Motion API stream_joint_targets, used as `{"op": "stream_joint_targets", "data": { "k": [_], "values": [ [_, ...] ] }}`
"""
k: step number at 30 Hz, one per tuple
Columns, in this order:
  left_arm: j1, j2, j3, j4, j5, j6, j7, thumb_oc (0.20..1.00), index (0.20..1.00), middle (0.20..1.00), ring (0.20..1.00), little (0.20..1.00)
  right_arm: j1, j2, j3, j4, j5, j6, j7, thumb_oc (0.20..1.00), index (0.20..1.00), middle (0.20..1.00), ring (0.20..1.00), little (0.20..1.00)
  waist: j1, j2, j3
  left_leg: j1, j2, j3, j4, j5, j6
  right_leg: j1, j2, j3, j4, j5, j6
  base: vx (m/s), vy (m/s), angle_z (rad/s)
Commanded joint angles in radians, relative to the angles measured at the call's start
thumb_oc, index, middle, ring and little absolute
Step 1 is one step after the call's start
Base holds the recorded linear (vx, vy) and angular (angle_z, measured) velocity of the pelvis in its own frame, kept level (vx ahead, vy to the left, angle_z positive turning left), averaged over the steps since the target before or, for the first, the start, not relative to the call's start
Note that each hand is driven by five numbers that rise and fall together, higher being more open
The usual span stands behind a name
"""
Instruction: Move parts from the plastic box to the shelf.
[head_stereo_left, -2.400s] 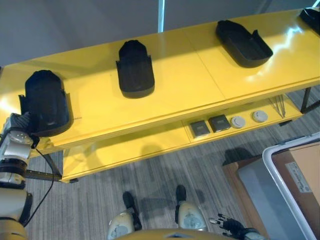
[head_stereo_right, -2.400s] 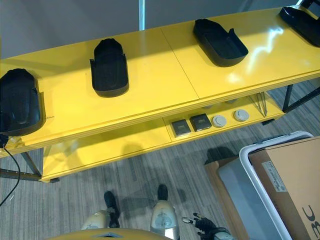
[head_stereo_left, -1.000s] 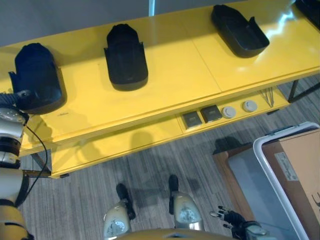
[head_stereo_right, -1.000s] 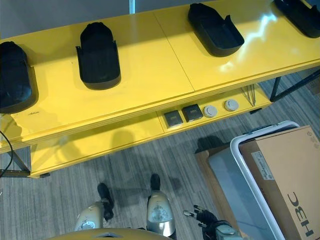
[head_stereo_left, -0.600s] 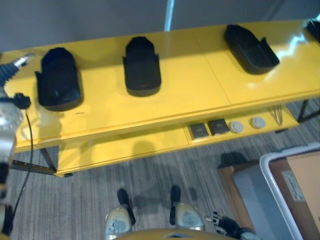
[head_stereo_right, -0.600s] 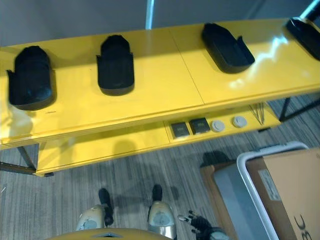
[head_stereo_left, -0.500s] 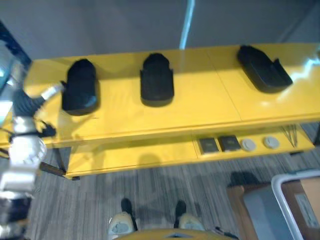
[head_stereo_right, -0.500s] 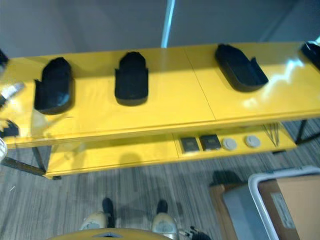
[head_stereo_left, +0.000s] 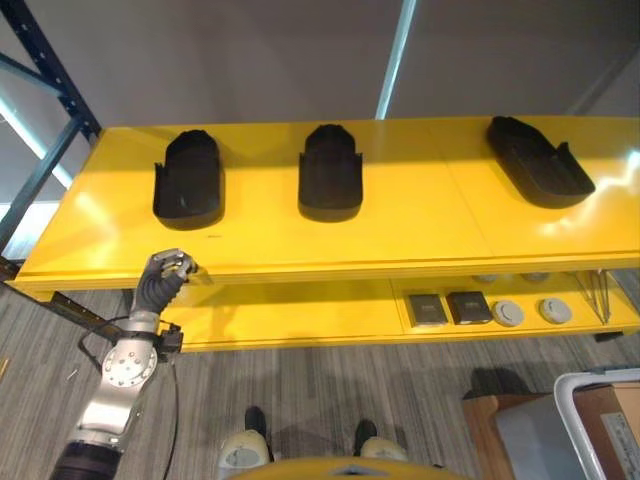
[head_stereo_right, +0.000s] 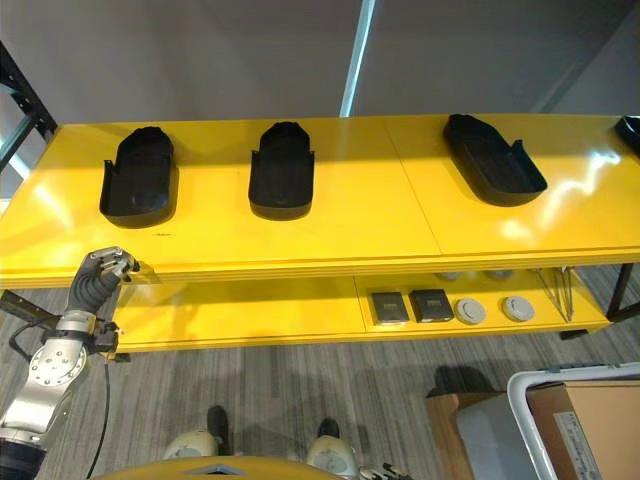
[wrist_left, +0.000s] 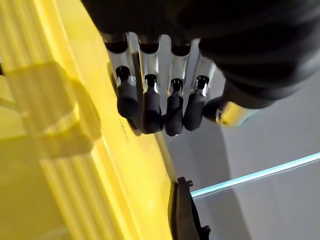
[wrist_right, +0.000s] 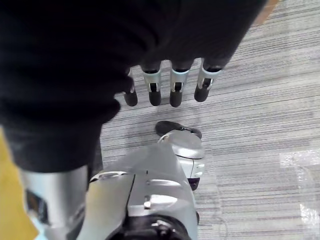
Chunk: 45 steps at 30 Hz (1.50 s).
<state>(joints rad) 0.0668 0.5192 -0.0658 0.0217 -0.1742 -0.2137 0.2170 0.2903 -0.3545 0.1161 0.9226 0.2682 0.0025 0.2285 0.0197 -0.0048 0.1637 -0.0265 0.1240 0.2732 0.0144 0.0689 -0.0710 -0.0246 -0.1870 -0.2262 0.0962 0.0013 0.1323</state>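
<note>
Hanging at the yellow shelf (head_stereo_left: 400, 240) front edge in the left eye view, left hand (head_stereo_left: 160, 282) curls empty; three black parts (head_stereo_left: 187, 180) lie beyond it, long axes front-to-back. Right eye view: plastic box (head_stereo_right: 520, 395) cut off at the corner, well apart. Left wrist view: fingers (wrist_left: 150, 102) curled, gripping nothing. Right wrist view: right hand (wrist_right: 165, 75) relaxed over the floor.
</note>
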Motion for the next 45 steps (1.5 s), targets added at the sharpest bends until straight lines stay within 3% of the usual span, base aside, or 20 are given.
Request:
{"op": "stream_joint_targets", "data": {
  "k": [1, 6, 14, 23, 36, 42, 45],
  "values": [
    [-0.117, 0.037, 0.031, 0.004, -0.011, -0.092, 0.099, 0.2, 0.2, 0.2, 0.2, 0.2, -0.004, 0.009, 0.044, -0.002, -0.021, -0.017, -0.013, 1.0, 1.0, 1.0, 1.0, 1.0, -0.023, -0.03, 0.034, -0.035, 0.063, -0.021, 0.079, -0.051, -0.012, 0.029, -0.059, 0.02, -0.007, 0.003, 0.054, 0.0, 0.0, 0.0],
    [-0.231, 0.04, 0.021, 0.164, -0.012, -0.087, 0.232, 0.2, 0.2, 0.2, 0.2, 0.2, 0.0, -0.006, 0.065, -0.014, -0.038, -0.01, 0.005, 1.0, 1.0, 1.0, 1.0, 1.0, -0.064, -0.035, 0.026, -0.028, 0.07, 0.0, 0.079, -0.05, -0.014, 0.015, -0.059, 0.04, 0.005, 0.002, 0.058, 0.01, 0.006, -0.12],
    [-0.402, 0.04, -0.008, 0.479, 0.013, -0.083, 0.308, 0.2, 0.2, 0.2, 0.2, 0.2, -0.024, -0.027, 0.105, -0.019, -0.032, -0.004, 0.017, 1.0, 1.0, 1.0, 1.0, 1.0, -0.104, -0.041, 0.036, -0.041, 0.08, 0.019, 0.09, -0.05, -0.015, -0.02, -0.056, 0.065, 0.023, 0.005, 0.063, -0.02, 0.001, -0.07],
    [-0.478, 0.031, -0.018, 0.635, -0.014, -0.055, 0.323, 0.2, 0.2, 0.2, 0.2, 0.2, -0.032, -0.05, 0.124, -0.076, -0.016, 0.011, 0.027, 1.0, 1.0, 1.0, 1.0, 1.0, -0.125, -0.054, 0.064, -0.068, 0.09, 0.023, 0.106, -0.045, -0.015, -0.046, -0.049, 0.081, 0.03, 0.01, 0.064, -0.04, -0.007, -0.06],
    [-0.625, 0.1, -0.024, 0.777, -0.04, -0.012, 0.33, 0.2, 0.2, 0.2, 0.2, 0.2, -0.059, -0.072, 0.162, -0.097, -0.004, 0.025, 0.036, 1.0, 1.0, 1.0, 1.0, 1.0, -0.155, -0.066, 0.076, -0.077, 0.103, 0.032, 0.118, -0.044, -0.02, -0.055, -0.043, 0.089, 0.032, 0.009, 0.06, 0.0, -0.003, -0.01],
    [-0.651, 0.117, -0.029, 0.801, -0.074, -0.021, 0.315, 0.2, 0.2, 0.2, 0.2, 0.2, -0.065, -0.076, 0.166, -0.087, -0.005, 0.02, 0.04, 1.0, 1.0, 1.0, 1.0, 1.0, -0.156, -0.063, 0.073, -0.082, 0.102, 0.03, 0.123, -0.046, -0.019, -0.062, -0.041, 0.094, 0.035, 0.008, 0.057, 0.0, 0.0, 0.0],
    [-0.625, 0.103, -0.022, 0.775, -0.09, -0.055, 0.274, 0.2, 0.2, 0.2, 0.2, 0.2, -0.057, -0.066, 0.162, -0.091, -0.013, 0.015, 0.039, 1.0, 1.0, 1.0, 1.0, 1.0, -0.149, -0.06, 0.068, -0.071, 0.097, 0.028, 0.116, -0.05, -0.017, -0.051, -0.043, 0.09, 0.029, 0.005, 0.058, 0.0, 0.0, 0.0]
  ]
}}
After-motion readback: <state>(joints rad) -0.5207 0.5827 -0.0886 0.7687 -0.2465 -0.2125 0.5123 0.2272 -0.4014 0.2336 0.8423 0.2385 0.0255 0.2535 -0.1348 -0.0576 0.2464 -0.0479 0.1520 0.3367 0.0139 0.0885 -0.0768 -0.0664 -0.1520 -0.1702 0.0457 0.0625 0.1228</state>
